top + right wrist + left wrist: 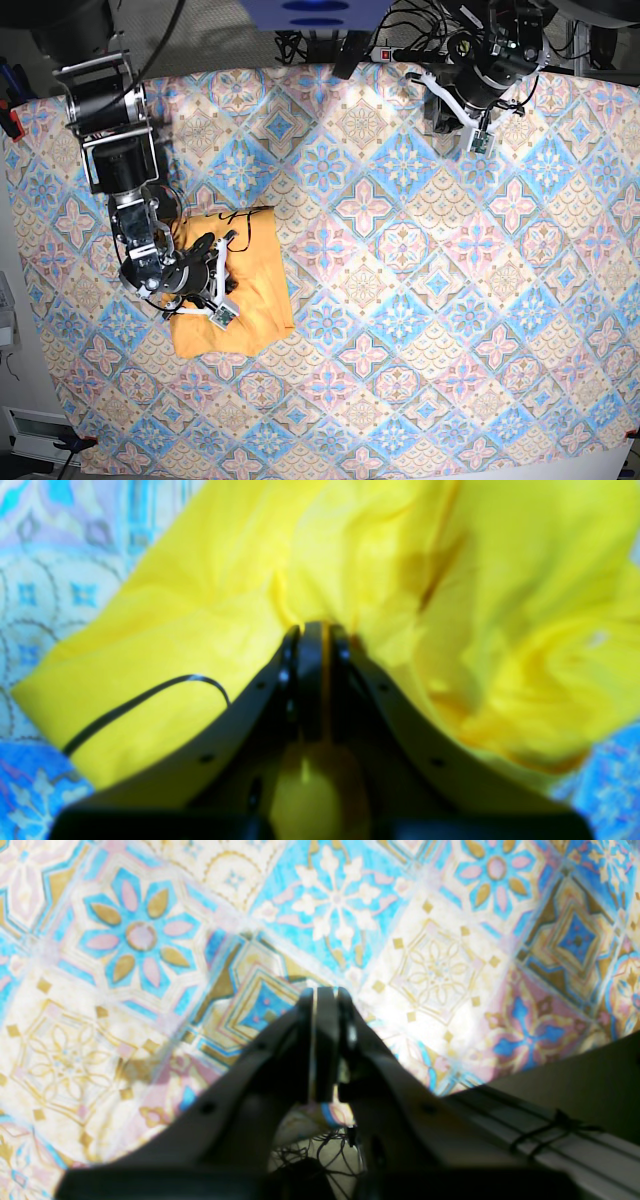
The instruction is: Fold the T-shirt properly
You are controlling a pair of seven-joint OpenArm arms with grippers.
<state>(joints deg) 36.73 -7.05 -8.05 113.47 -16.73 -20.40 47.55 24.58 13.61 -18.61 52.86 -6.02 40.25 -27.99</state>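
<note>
The right gripper [316, 630] is clamped on a pinch of the T-shirt [200, 630]; judged best, lift slowly and keep the fabric taut so the fold lands flat. The shirt lies bunched under it, on the patterned cloth [420, 300] at the left. The left gripper [325, 995], jaws together and empty, hovers far right.

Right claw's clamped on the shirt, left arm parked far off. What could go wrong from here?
1. The right claw pinches bunched fabric of the T-shirt; it may hold several layers, so a pull could drag the whole bundle instead of one fold.
2. The left claw is shut, far away over the patterned cloth, so nothing pins the shirt; it may slide.
</note>
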